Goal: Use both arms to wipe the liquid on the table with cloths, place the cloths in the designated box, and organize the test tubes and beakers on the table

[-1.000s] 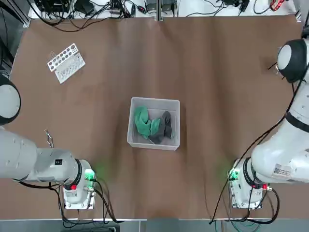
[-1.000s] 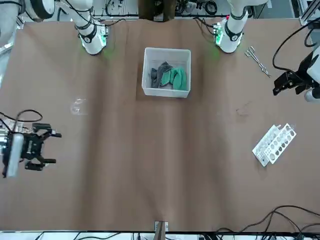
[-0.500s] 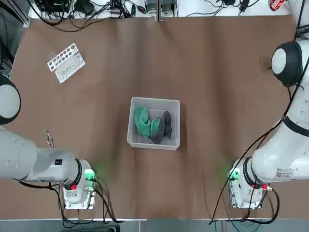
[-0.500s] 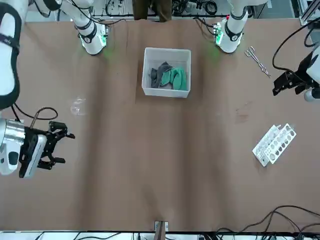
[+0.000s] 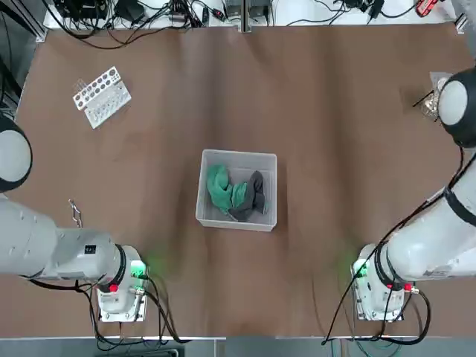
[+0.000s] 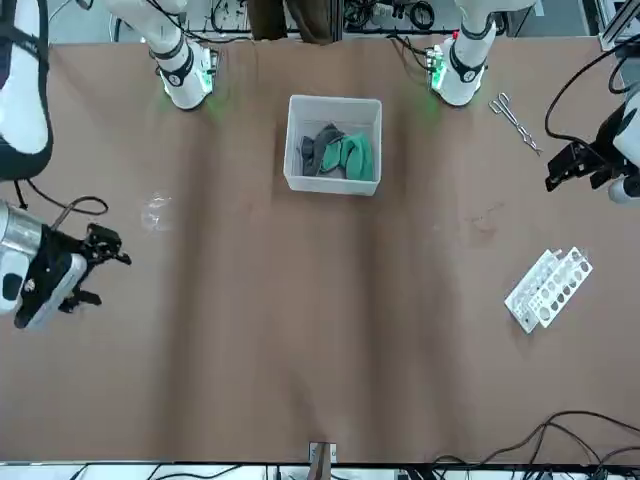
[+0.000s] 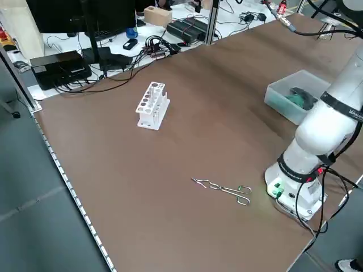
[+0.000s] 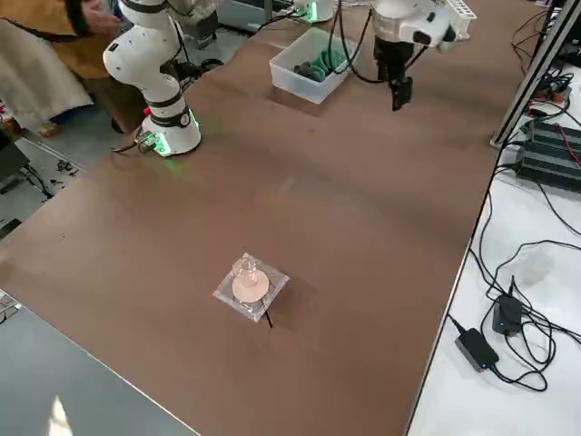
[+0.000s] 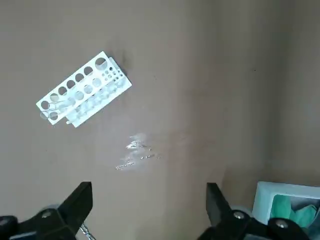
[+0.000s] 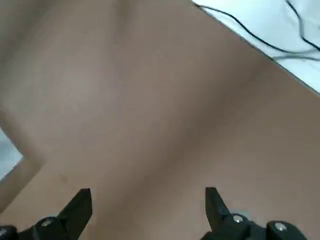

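Observation:
The box [image 5: 237,159] stands mid-table and holds both cloths, the green one [image 5: 220,186] beside the dark one [image 5: 255,193]. The small clear beaker [image 8: 247,272] sits on a clear square near the table's right edge. My right gripper [image 6: 108,268] hangs open and empty, high over the table, just farther from the bases than the beaker. My left gripper [image 6: 562,172] is open and empty, raised over the left side. A thin wet smear [image 9: 137,152] glistens on the table below it. I cannot make out any test tubes.
A white rack with round holes [image 5: 102,97] lies at the far left of the table [image 5: 335,111]. Metal tweezers [image 7: 222,188] lie near the left arm's base. Cables and electronics line the far edge, and a person stands beyond the right arm's base.
My right gripper has drifted toward the beaker and turned, and the right arm's elbow has swung outward, uncovering the beaker in the top view. The left arm has stayed still.

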`<control>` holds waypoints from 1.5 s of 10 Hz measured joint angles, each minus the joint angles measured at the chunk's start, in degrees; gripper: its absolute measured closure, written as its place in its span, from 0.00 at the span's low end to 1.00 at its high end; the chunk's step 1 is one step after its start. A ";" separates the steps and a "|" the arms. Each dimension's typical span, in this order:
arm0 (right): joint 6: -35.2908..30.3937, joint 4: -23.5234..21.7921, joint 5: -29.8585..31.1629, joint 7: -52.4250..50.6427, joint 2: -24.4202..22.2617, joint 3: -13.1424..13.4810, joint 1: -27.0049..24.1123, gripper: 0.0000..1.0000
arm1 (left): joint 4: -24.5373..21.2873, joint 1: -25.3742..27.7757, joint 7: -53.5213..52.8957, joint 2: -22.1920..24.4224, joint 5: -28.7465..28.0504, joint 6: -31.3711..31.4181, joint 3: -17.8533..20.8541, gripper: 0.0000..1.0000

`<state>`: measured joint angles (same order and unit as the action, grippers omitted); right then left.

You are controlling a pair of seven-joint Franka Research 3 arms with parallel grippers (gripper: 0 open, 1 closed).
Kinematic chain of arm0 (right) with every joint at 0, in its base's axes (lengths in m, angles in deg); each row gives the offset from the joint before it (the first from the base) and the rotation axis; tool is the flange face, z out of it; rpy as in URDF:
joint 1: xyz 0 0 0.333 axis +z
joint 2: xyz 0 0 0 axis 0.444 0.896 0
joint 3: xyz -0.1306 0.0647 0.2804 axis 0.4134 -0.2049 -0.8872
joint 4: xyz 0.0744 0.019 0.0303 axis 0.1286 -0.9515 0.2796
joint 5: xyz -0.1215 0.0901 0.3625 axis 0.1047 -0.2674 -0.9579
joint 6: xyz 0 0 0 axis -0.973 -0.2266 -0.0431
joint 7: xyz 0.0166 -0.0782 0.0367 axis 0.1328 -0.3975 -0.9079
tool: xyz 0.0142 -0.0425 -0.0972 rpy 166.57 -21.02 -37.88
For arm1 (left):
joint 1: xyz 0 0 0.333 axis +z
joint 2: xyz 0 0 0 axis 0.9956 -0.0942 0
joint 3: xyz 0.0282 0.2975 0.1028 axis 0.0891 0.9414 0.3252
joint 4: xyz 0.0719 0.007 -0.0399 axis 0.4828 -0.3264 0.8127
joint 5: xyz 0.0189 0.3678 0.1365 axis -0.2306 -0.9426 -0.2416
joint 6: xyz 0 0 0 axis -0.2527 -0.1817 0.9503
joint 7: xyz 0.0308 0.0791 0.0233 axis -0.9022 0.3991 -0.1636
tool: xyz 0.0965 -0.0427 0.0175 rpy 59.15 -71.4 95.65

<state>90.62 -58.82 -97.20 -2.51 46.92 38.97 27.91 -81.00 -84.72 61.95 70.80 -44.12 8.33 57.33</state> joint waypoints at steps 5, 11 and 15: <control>-6.65 -4.81 8.52 28.84 -8.94 -0.57 0.06 0.00 | 0.15 -0.05 0.00 0.00 0.00 0.00 -0.01 0.00; -17.45 -1.79 12.11 40.96 -14.45 -1.48 0.68 0.00 | 0.44 -0.19 0.00 0.01 0.00 0.00 -0.08 0.00; -17.30 -1.74 12.34 44.84 -13.86 -1.33 1.09 0.00 | 0.70 -0.24 0.00 0.01 0.00 0.00 -0.08 0.00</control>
<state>73.32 -60.56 -84.86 42.32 33.05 37.64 29.00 -80.30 -84.96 61.95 70.81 -44.12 8.33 57.25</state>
